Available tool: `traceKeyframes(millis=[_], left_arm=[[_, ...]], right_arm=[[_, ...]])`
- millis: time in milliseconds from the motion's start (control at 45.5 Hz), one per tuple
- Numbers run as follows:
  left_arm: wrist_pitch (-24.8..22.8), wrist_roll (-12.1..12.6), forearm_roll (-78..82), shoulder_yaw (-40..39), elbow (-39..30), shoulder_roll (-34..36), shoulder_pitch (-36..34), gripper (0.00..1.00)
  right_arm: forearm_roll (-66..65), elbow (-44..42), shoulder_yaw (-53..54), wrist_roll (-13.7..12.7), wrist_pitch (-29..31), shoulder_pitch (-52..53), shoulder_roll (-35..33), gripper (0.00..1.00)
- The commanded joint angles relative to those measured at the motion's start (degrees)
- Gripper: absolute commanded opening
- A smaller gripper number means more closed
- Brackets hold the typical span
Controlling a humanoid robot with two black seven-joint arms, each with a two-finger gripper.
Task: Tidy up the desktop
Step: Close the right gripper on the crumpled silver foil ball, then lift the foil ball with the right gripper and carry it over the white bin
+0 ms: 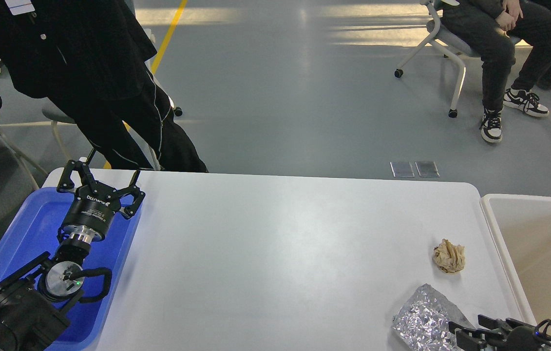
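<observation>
Desktop: your large smooth white rectangular desktop point(265, 253) fills the middle of the head view; most of it is bare, and the clutter lies at its near right corner.
Left gripper: your left gripper point(101, 181) hangs over the blue plastic tray point(36, 219) at the desktop's left edge, fingers spread wide with nothing between them; it looks parked out of the way.
Right gripper: your right gripper point(465, 329) pokes in at the bottom right edge. It is dark and cut off, but its fingers stand partly open.
Foil: a crumpled sheet of silver foil point(424, 319) lies just beside those right fingertips, perhaps touching.
Paper: a scrunched beige paper ball point(449, 256) sits just beyond the foil, farther from the fingers.
Bin: the beige-white bin point(499, 234) stands to the right of both scraps, likely put there to take them.
Judgement: the foil is probably your first pick, being nearest.
</observation>
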Motion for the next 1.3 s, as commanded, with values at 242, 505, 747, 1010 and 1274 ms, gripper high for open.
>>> traceKeyframes(millis=[242,505,747,1010,1274], left_arm=[[-0.08,0.00,0.00,0.00,0.00,0.00,0.00,1.00],[0.00,0.00,0.08,0.00,0.00,0.00,0.00,1.00],[-0.08,0.00,0.08,0.00,0.00,0.00,0.00,1.00],[0.00,0.00,0.08,0.00,0.00,0.00,0.00,1.00],[-0.08,0.00,0.00,0.00,0.00,0.00,0.00,1.00]], right_arm=[[0.30,0.24,-0.43,0.44,-0.46,0.13,-0.52,0.00],[0.66,1.99,-0.43,2.55,-0.38,0.04,-1.31,0.00],[8.03,11.56,-0.25,2.38,2.08,2.50,-10.44,0.00],[14.01,19.21,-0.25,2.55,9.20,9.87,-21.95,0.00],[19.11,25.20,-0.08,2.55,17.46,19.28,-29.96,0.00]])
